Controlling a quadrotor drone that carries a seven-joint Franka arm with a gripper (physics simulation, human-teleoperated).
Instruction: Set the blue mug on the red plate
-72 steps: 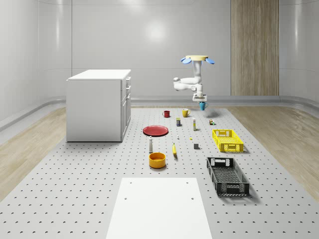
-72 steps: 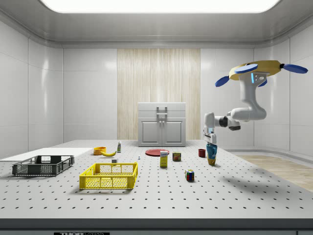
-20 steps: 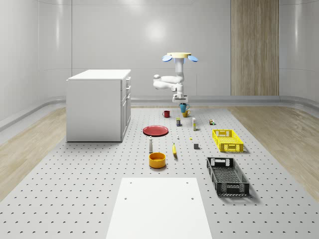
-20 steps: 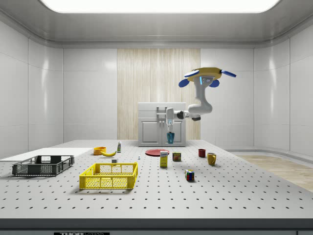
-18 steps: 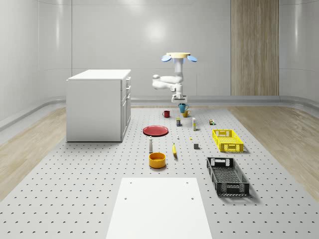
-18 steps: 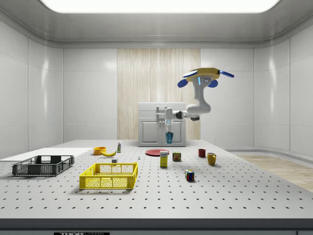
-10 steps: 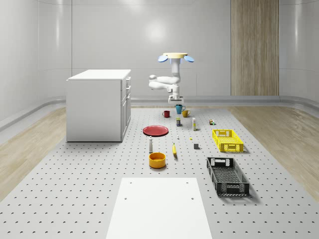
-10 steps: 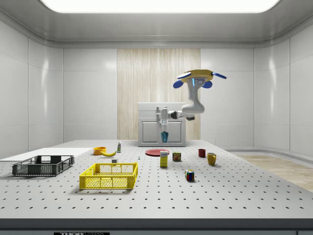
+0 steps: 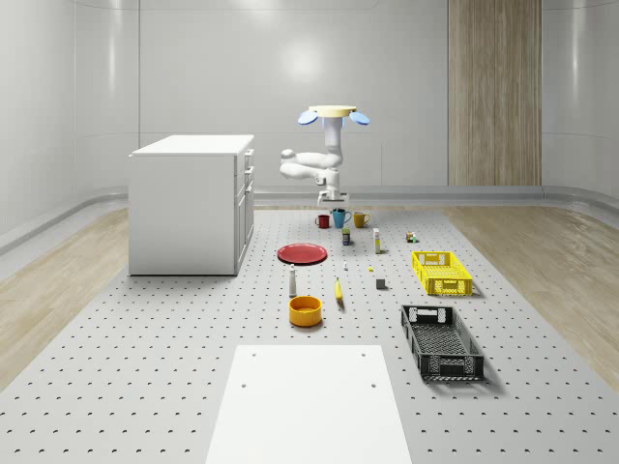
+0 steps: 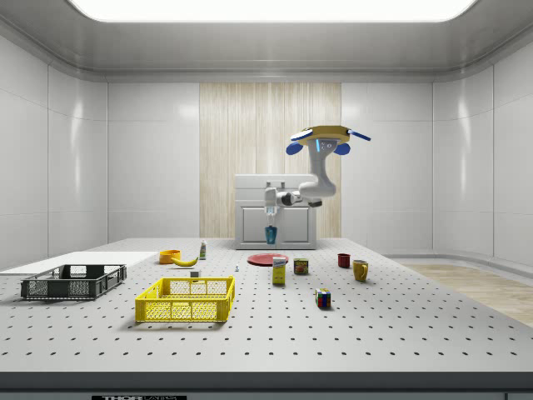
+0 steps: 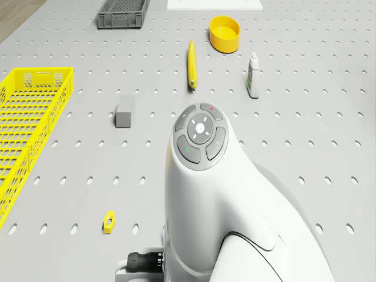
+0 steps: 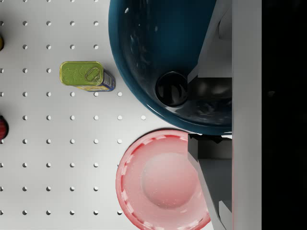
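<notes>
"What does the gripper (image 10: 270, 225) hold?"
"It pinches the blue mug (image 10: 271, 234) tight, up in the air. The drone (image 10: 323, 136) hovers."
"What's under it?"
"The red plate (image 12: 160, 180), with a green can (image 12: 87, 76) nearby."

A bare test lab: perforated tabletop (image 9: 145, 367), plain panelled walls (image 9: 193, 77)

In the wrist view the blue mug (image 12: 158, 52) runs off the picture's edge, and a gripper finger (image 12: 211, 177) hides part of the red plate (image 12: 153, 182).
</notes>
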